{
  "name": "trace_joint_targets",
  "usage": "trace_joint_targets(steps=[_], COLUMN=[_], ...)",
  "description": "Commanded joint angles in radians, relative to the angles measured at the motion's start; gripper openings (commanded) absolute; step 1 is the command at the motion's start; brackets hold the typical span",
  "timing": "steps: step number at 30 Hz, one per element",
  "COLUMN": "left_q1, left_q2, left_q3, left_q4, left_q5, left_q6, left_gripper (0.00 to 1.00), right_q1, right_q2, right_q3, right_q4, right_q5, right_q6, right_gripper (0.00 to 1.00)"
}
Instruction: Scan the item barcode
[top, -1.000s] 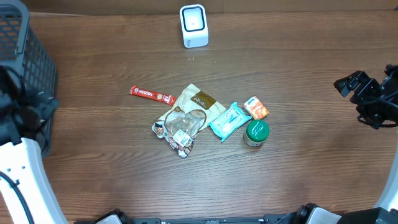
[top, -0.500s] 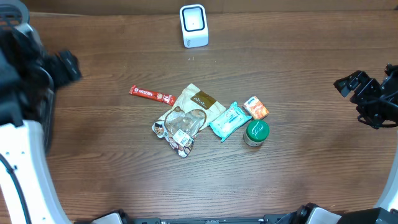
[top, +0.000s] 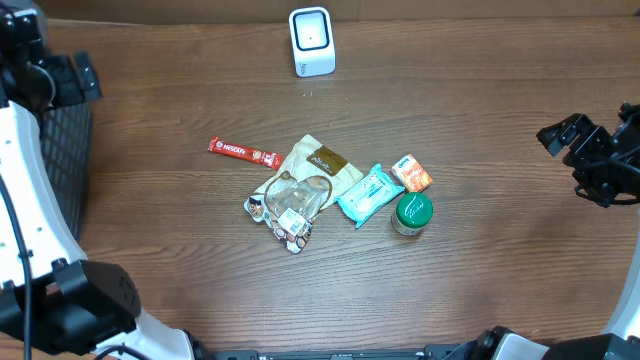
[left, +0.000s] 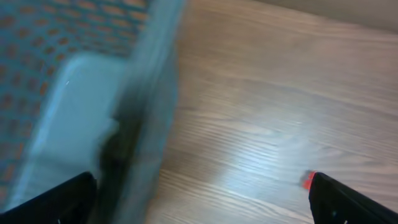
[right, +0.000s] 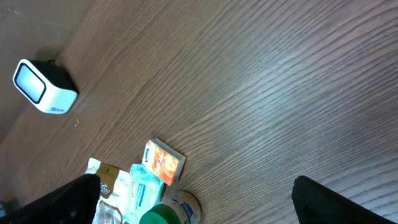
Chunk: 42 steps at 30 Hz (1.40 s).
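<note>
5 items (top: 300, 195) lie bunched in front of the scanner (top: 311, 41), well apart from it. The left gripper (left: 205, 196) and right gripper (right: 199, 198) both gape wide, holding nothing. Because the items touch and overlap, a jaw could drag 2 at once. The red stick sachet (top: 245, 152), front-left of the scanner, lies flat, its long axis crosswise to the scanner's face

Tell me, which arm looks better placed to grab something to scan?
Right, probably: the right claw, open, faces the jar and box, both in its camera's view. The left claw is off by the basket, its view blurred.
</note>
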<state>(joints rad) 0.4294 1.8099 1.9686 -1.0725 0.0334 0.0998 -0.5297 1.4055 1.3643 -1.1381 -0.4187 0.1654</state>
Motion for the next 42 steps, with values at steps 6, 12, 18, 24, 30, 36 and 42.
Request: trace_joint_targets(steps=[6,12,18,24,30,36,42], left_q1=[0.082,0.082,0.082,0.082,0.081,0.067,0.029], left_q2=[0.018,0.018,0.067,0.083,0.061,0.061,0.061], left_q3=[0.010,-0.008,-0.027,-0.024,-0.011,-0.011,-0.011], left_q4=[0.013,0.011,0.011,0.027,0.042,0.045,0.046], left_q5=[0.031,0.031,0.015,0.081,0.182,0.253,0.308], left_q6=[0.035,0.035,0.035,0.034,0.054,0.191,0.282], left_gripper=[0.99,0.59,0.41,0.22,0.11,0.04,0.04], right_q1=[-0.003,-0.003,-0.003,-0.003,-0.003,-0.003,-0.003], right_q2=[-0.002,-0.002,-0.002,-0.002,-0.002,-0.002,-0.002], right_q3=[0.021,0.021,0.021,0.021,0.021,0.021,0.021], right_q4=[0.004,0.004,0.004,0.004,0.004,0.003,0.004], right_q5=[0.000,0.000,0.000,0.000,0.000,0.000,0.000], right_q6=[0.006,0.006,0.006,0.006,0.006,0.006,0.006], right_gripper=[1.00,1.00,1.00,1.00,1.00,1.00,1.00])
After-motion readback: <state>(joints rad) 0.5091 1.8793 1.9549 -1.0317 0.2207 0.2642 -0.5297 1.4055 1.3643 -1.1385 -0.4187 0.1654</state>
